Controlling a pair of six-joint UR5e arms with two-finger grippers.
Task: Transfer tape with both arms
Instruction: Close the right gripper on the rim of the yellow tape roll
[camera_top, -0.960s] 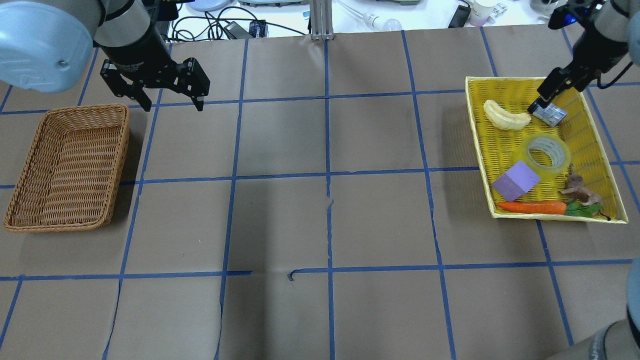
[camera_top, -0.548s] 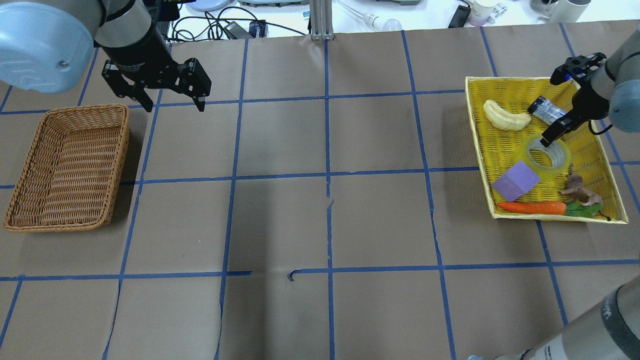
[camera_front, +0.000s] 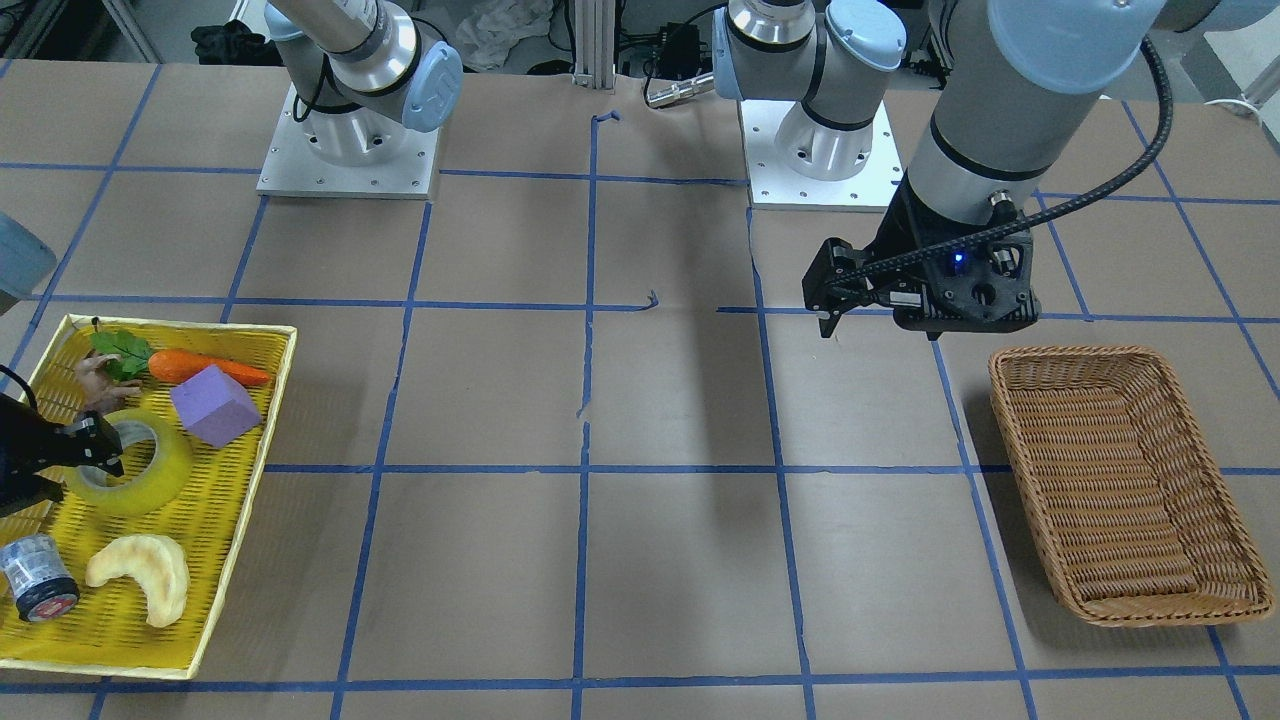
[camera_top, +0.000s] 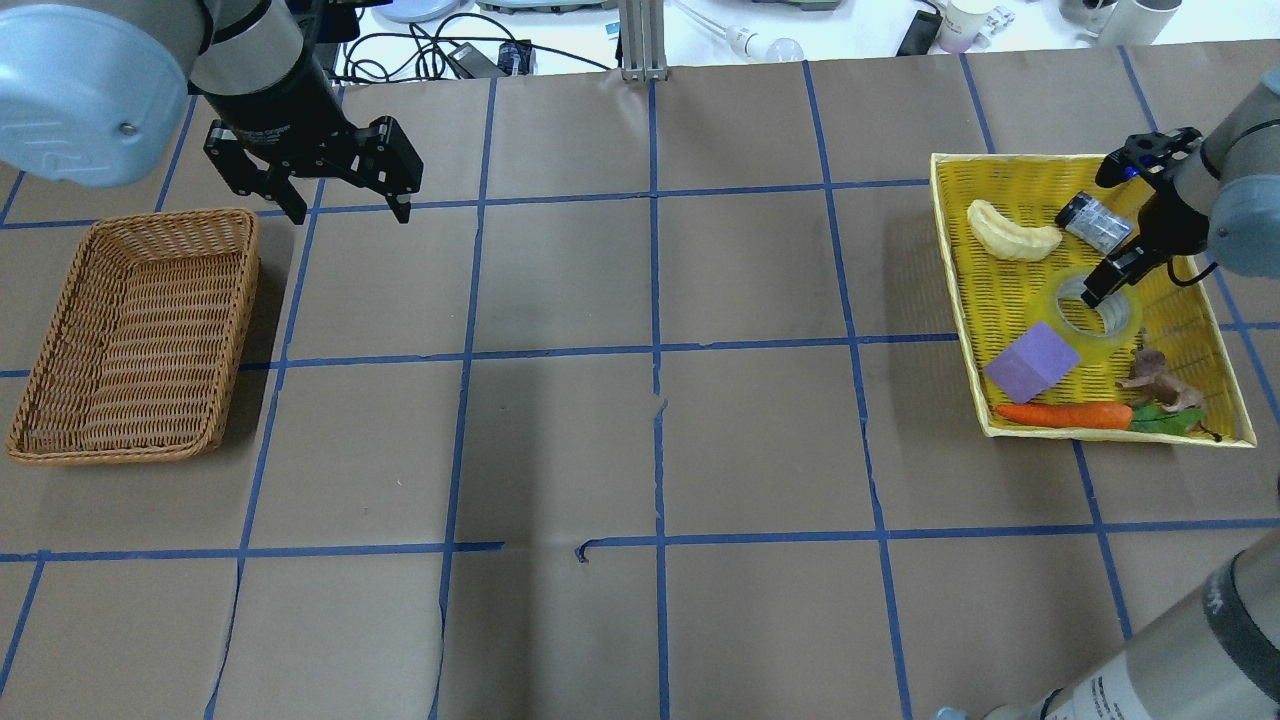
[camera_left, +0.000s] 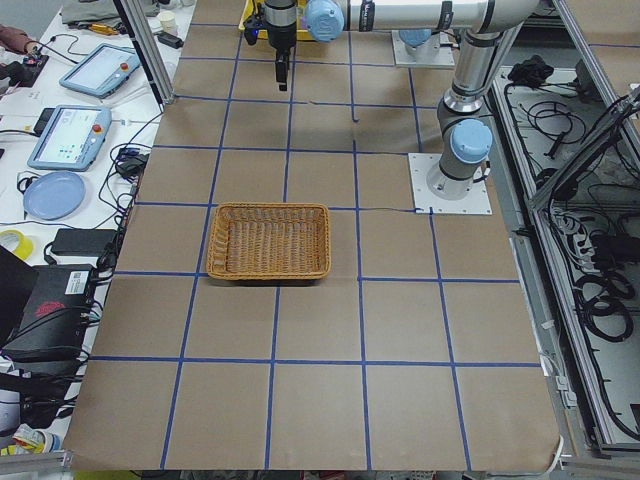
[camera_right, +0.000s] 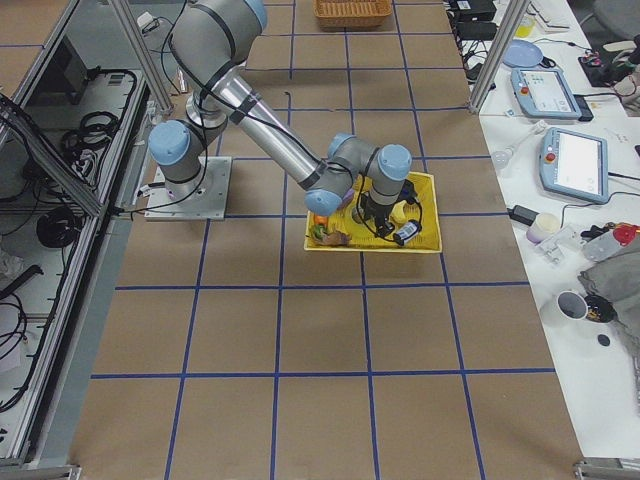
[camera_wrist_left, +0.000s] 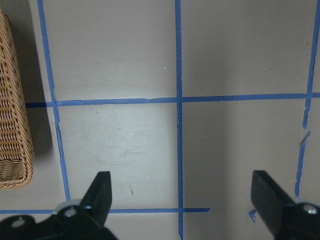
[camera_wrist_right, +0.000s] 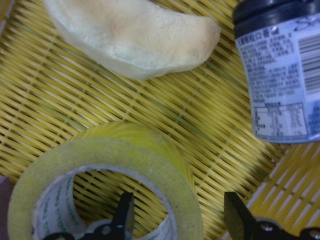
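The tape (camera_top: 1122, 330) lies flat in the yellow tray (camera_top: 952, 262) at the table's right. It also shows in the front view (camera_front: 160, 482) and the right wrist view (camera_wrist_right: 90, 155). My right gripper (camera_top: 1098, 290) is open and low over the roll. One finger (camera_wrist_right: 123, 212) is in the core hole and the other (camera_wrist_right: 235, 212) is outside the wall. My left gripper (camera_top: 347, 208) is open and empty, hovering above the table beside the wicker basket's far corner. It also shows in the left wrist view (camera_wrist_left: 182, 200).
The wicker basket (camera_top: 130, 340) stands at the left. In the tray lie a small grey can (camera_top: 1095, 222), a pale banana-shaped piece (camera_top: 1012, 232), a purple block (camera_top: 1030, 362), a carrot (camera_top: 1065, 414) and a toy animal (camera_top: 1155, 378).
My right gripper has moved from the grey can to the tape and come down with one finger in its hole. The left arm has stayed in place.
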